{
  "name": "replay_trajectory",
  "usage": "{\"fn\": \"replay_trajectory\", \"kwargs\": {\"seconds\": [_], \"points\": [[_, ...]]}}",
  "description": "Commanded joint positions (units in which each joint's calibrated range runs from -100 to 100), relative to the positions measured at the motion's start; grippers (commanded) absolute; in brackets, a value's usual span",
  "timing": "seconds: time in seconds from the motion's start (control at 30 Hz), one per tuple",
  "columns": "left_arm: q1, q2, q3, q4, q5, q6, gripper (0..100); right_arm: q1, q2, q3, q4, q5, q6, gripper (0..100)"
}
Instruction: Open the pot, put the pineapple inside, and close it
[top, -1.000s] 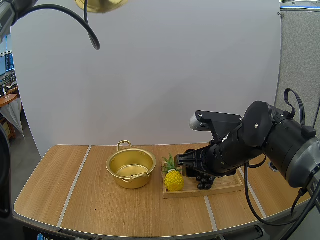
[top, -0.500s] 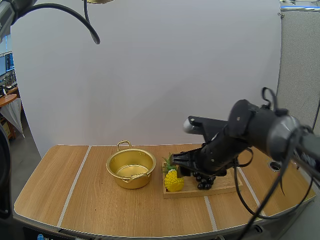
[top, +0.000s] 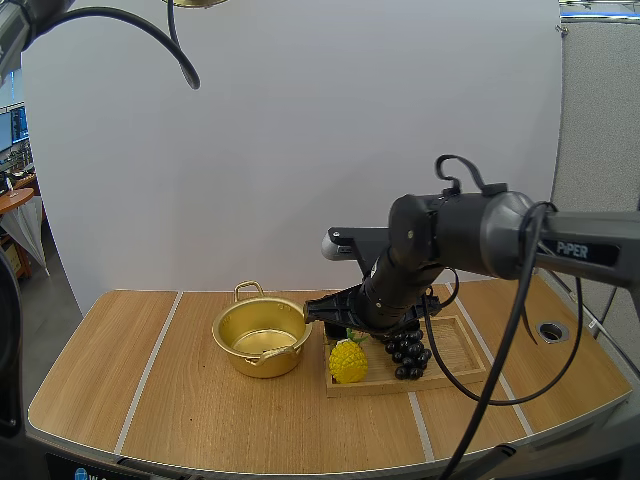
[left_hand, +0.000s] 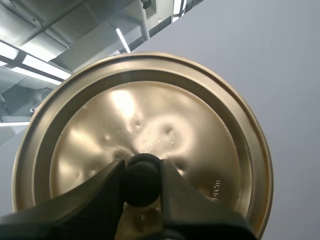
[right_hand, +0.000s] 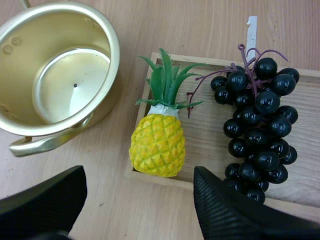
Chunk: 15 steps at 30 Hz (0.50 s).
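Note:
The gold pot (top: 262, 335) stands open on the table, and its inside (right_hand: 70, 82) holds nothing. A yellow pineapple (top: 348, 360) with green leaves lies at the left end of the wooden tray (top: 452, 368). My right gripper (top: 325, 318) hangs just above it, open, with the pineapple (right_hand: 157, 145) lying between and below its spread fingers (right_hand: 225, 210) and touched by neither. High above the table, my left gripper (left_hand: 142, 180) is shut on the black knob of the gold lid (left_hand: 200, 125), whose rim (top: 195, 3) shows at the top edge.
A bunch of dark grapes (top: 407, 355) lies on the tray right beside the pineapple; the grapes (right_hand: 257, 125) almost touch its leaves. The pot's near handle (right_hand: 45, 142) points toward the tray's corner. Bare table spreads left of the pot and along the front.
My right arm has swung left and away from the camera, bringing its gripper from behind the grapes to over the pineapple. The lid has risen slightly at the top edge.

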<state>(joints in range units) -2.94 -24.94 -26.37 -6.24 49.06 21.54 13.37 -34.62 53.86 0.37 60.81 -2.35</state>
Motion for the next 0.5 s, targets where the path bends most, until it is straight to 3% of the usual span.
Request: {"fn": "replay_trajectory", "kwargs": {"seconds": [0.0,0.47], "points": [[-0.19,-0.4,-0.5,0.5,-2.7,-0.5,0,0.2,2.8,-0.4,-1.8,-3.0,1.2,100],[-0.19,-0.4,-0.5,0.5,-2.7,-0.5,0,0.2,16.0,-4.8,-1.5,-8.7,4.8,100]]}}
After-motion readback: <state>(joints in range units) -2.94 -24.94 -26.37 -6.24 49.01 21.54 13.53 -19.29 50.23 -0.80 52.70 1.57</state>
